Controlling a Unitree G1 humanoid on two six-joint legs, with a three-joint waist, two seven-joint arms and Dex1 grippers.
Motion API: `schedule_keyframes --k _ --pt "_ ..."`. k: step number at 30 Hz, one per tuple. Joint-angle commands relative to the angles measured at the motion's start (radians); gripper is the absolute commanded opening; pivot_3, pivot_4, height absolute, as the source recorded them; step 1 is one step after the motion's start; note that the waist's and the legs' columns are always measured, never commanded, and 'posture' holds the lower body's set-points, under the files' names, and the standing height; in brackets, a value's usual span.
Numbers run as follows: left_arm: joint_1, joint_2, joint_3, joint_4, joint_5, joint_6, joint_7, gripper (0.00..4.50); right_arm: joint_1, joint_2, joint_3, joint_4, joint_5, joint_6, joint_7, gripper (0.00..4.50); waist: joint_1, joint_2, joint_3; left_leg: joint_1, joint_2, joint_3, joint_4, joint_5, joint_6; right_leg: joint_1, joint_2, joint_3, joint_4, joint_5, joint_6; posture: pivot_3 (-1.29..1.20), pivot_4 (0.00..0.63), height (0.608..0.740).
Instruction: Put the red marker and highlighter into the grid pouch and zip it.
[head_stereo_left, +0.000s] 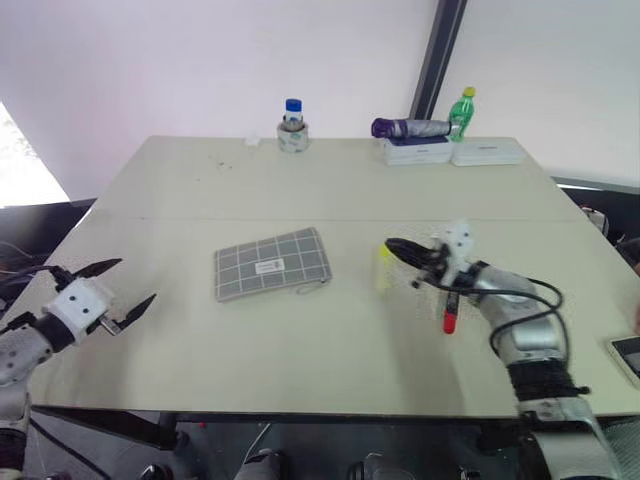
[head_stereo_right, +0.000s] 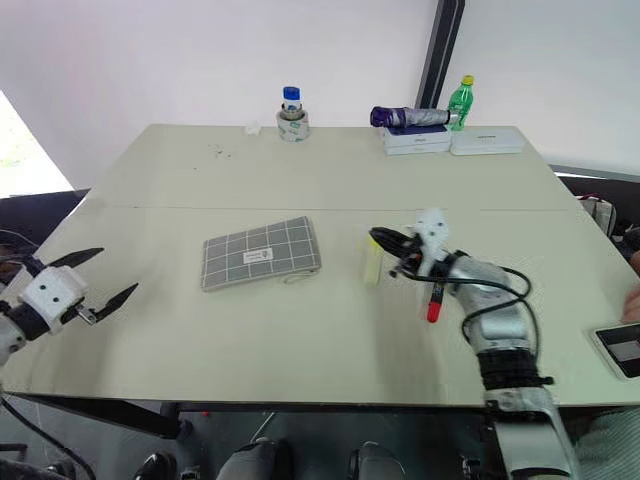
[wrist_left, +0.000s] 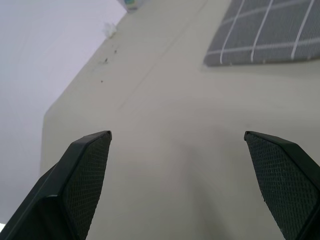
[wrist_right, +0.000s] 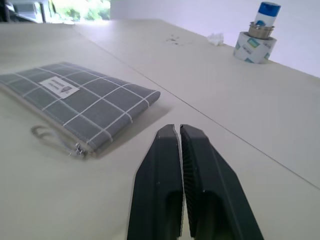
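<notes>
Our right gripper (head_stereo_left: 392, 245) is clenched on nothing, hovering just by the highlighter (head_stereo_left: 384, 268), with the red marker (head_stereo_left: 450, 311) lying under that arm. Our left gripper (head_stereo_left: 128, 289) is spread wide over the table (head_stereo_left: 330, 180) edge. The grid pouch (head_stereo_left: 271, 262) lies flat between them, zipped.
</notes>
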Motion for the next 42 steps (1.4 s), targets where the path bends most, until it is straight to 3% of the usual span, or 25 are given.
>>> schedule_keyframes --k 1,8,17,27,42 --pt "-0.058 0.06 -0.067 0.074 0.101 -0.152 0.048 4.5 -0.072 0.04 0.067 0.077 -0.134 -0.039 -0.14 0.03 -0.001 0.0 0.0 0.0 0.0 0.0 0.0 0.0 0.0 0.0 0.0 0.0 0.0 0.0 0.0 0.0 0.15 0.737" --pt "-0.205 0.121 -0.244 0.233 0.314 -0.374 0.162 4.5 -0.245 0.154 0.169 0.321 -0.296 -0.071 -0.321 0.03 -0.007 0.0 0.0 0.0 0.0 0.002 0.001 0.0 0.0 -0.001 0.0 0.0 0.003 0.001 0.001 0.0 0.15 0.737" --pt "-0.33 0.101 -0.382 0.361 0.447 -0.456 0.322 4.5 -0.31 0.21 0.205 0.479 -0.352 -0.088 -0.376 0.03 -0.008 0.0 0.0 0.0 0.0 0.004 0.001 0.001 -0.001 -0.003 0.0 0.001 0.005 0.001 0.002 0.0 0.15 0.737" --pt "-0.411 0.074 -0.524 0.415 0.597 -0.483 0.49 4.5 -0.315 0.26 0.247 0.526 -0.396 -0.119 -0.389 0.03 -0.005 0.0 0.0 0.0 0.001 0.004 0.002 0.001 -0.001 -0.003 0.0 0.001 0.007 0.001 0.002 0.0 0.15 0.737" --pt "-0.479 0.047 -0.623 0.477 0.632 -0.509 0.556 4.5 -0.305 0.273 0.272 0.523 -0.417 -0.152 -0.371 0.03 -0.002 0.0 0.0 0.0 0.001 0.004 0.003 0.002 -0.001 -0.003 0.0 0.001 0.008 0.001 0.002 0.0 0.15 0.737"
